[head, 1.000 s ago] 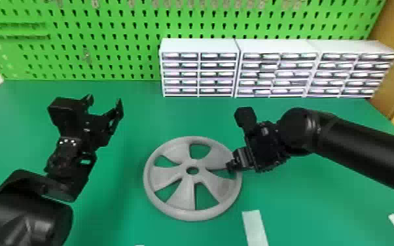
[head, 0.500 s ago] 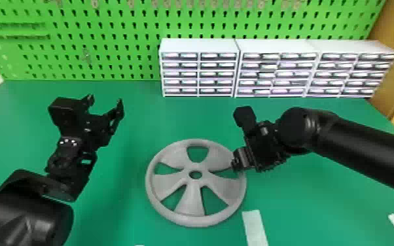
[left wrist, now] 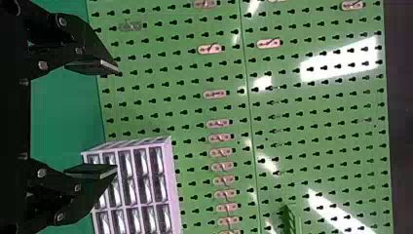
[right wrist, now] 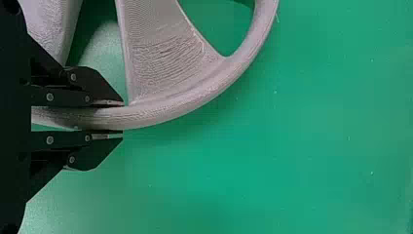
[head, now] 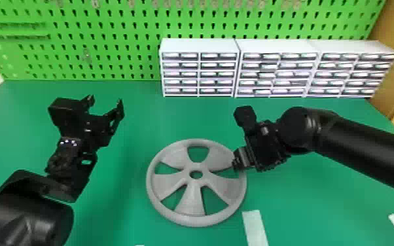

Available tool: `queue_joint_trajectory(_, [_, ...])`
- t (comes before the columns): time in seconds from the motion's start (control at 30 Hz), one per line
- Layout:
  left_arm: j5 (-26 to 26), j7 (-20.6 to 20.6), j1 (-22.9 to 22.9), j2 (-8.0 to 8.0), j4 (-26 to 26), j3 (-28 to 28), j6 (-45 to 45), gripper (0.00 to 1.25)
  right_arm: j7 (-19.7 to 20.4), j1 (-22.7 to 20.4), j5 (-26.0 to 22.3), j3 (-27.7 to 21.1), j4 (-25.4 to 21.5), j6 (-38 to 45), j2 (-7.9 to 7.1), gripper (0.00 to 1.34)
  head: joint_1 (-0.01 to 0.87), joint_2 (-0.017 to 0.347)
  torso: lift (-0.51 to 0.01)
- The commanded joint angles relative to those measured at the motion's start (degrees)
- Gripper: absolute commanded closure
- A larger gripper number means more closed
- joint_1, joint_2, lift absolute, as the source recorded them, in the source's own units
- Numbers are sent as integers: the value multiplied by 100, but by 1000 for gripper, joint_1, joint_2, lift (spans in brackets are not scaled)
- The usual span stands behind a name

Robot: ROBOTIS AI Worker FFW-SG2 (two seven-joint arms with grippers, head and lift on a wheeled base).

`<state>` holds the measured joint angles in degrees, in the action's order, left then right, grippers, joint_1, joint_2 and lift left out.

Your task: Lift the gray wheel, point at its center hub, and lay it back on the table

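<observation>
R gripper [head: 239, 160] narrow, holding gray wheel [head: 190, 201] by its edge, 1 finger each side. Wheel's bulk L of R gripper, approx. level. L gripper [head: 105, 100] spread wide, well apart from wheel.

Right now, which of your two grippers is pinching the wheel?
My right gripper: its fingers clasp the rim of the gray wheel. My left gripper is open and away from the wheel.

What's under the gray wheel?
Green tabletop, visible through the openings of the gray wheel. Whatever is directly beneath its spokes and rim is covered, so can't tell.
</observation>
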<state>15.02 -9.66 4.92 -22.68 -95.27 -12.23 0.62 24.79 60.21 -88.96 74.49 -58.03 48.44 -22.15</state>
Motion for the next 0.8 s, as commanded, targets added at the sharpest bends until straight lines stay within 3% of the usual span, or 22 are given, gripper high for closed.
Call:
queue_joint_trajectory(0.0, [10,0,0,0,0,2,0,525,0,0,19,-5,-7,8,0,1262,692,48,-96])
queue_joint_trajectory(0.23, [18,0,0,0,0,-25,-9,525,0,-9,72,-128,2,61,-44,1262,692,48,-96])
queue_joint_trajectory(0.47, [80,0,-26,0,0,-60,-9,525,0,-70,318,-602,-7,184,-88,1262,692,48,-96])
queue_joint_trajectory(0.77, [133,-53,-26,9,0,-148,-9,525,0,-457,1505,-1736,-402,254,-9,1262,692,48,-96])
